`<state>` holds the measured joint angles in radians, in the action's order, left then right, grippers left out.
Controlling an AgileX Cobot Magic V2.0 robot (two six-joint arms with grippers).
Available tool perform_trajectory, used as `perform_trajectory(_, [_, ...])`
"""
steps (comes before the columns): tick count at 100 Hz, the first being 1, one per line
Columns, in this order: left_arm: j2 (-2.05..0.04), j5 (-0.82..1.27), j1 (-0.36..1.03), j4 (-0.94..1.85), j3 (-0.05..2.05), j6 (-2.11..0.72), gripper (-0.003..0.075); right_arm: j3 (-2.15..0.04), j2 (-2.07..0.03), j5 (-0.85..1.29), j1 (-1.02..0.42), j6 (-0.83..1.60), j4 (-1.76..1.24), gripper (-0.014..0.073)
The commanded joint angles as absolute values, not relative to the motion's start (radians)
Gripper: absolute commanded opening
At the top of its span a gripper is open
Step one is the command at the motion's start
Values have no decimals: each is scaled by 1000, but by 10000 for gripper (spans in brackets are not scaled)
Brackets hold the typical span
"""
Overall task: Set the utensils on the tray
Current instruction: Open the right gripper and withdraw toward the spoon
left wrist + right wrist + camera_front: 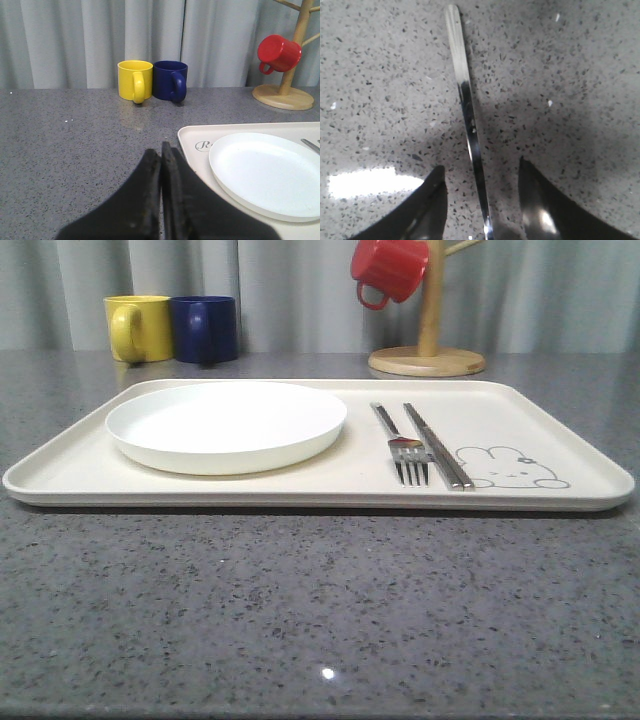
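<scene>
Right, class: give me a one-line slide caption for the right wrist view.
Open right claw straddling a slim silver utensil handle lying on the speckled grey countertop.

A tray [60, 475] sits on the table [300, 600]. On it, a plate [226, 425] lies left, with a fork [400, 445] and chopsticks [437, 445] side by side right. Mugs [172, 328] stand behind the tray's far left corner.

The spoon [468, 120] handle runs off the lower frame edge, bowl unseen; the plate [265, 172] is cropped at right in the left wrist view.
</scene>
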<state>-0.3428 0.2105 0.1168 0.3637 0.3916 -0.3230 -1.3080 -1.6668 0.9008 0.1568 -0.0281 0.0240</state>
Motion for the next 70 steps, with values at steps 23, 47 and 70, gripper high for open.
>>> perform_trajectory(23, [-350,134,118,373,420,-324,-18,-1336,-1653,847,164,-16,21,350])
perform_trajectory(47, [-350,134,118,373,420,-324,-18,-1336,-1682,848,164,-15,17,350])
perform_trajectory(70, [-350,134,118,373,420,-324,-18,-1336,-1702,850,164,-15,0,344])
